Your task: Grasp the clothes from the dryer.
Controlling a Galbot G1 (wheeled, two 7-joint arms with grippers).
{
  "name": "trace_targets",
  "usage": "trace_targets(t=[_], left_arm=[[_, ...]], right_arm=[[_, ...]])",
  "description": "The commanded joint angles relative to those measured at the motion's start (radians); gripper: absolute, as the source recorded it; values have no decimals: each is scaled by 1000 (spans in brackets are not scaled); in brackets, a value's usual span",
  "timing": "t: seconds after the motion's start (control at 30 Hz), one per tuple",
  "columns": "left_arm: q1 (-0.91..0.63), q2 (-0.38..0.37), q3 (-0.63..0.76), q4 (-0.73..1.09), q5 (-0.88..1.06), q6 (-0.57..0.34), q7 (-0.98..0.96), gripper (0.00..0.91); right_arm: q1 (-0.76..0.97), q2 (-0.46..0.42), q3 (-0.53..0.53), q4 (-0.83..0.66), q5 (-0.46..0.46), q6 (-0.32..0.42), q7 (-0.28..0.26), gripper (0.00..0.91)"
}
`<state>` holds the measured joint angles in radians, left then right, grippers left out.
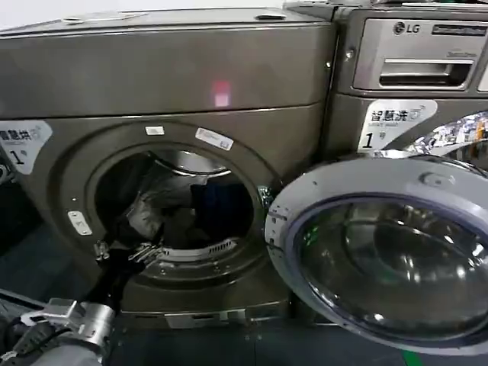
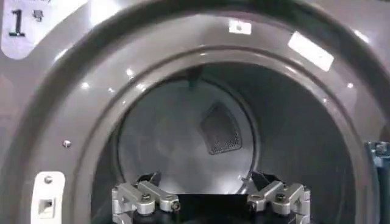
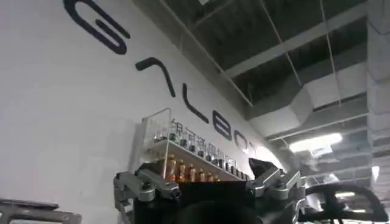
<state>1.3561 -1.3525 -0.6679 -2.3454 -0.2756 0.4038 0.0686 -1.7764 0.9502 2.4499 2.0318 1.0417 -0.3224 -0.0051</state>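
A: Clothes point(image 1: 171, 207) lie deep in the drum point(image 2: 183, 140), behind the open door point(image 1: 381, 252). Why?

B: So the left gripper point(image 2: 210, 204), fingers point(image 2: 143, 198) spread and empty at the drum's mouth, can reach in. Right gripper point(image 3: 207, 193) points away, fingers apart, empty.

The dryer point(image 1: 175, 84) wore a dark bronze-grey finish, its round opening ringed in the same tone, with small white labels point(image 1: 214, 139) on the rim. Inside, the clothes point(image 1: 191, 210) showed as dark, near-black and deep blue folds against a pale silver-grey drum point(image 2: 177, 140) with a dark mesh patch point(image 2: 220, 129). The open door point(image 1: 381, 252) had a light grey ring around dark tinted glass. A white sticker point(image 1: 23, 145) carried dark characters. The left gripper point(image 1: 141, 252) was silver metal and black. A faint pink spot point(image 1: 221, 93) glowed on the front panel.
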Motion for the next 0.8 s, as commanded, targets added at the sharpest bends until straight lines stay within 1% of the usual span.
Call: trace_targets(t=[0.03,0.27,0.8], left_arm=[[-6,0,1,21,8,-6,7,907],[-14,-8,15,73,16,-7,5,907],[-19,-2,20,75,16,-6,4,907]], right_arm=[[1,0,0,-1,0,1,1,907],[7,0,-4,-4,-1,3,0,907],[9,1,-10,2,0,6,-2,907]])
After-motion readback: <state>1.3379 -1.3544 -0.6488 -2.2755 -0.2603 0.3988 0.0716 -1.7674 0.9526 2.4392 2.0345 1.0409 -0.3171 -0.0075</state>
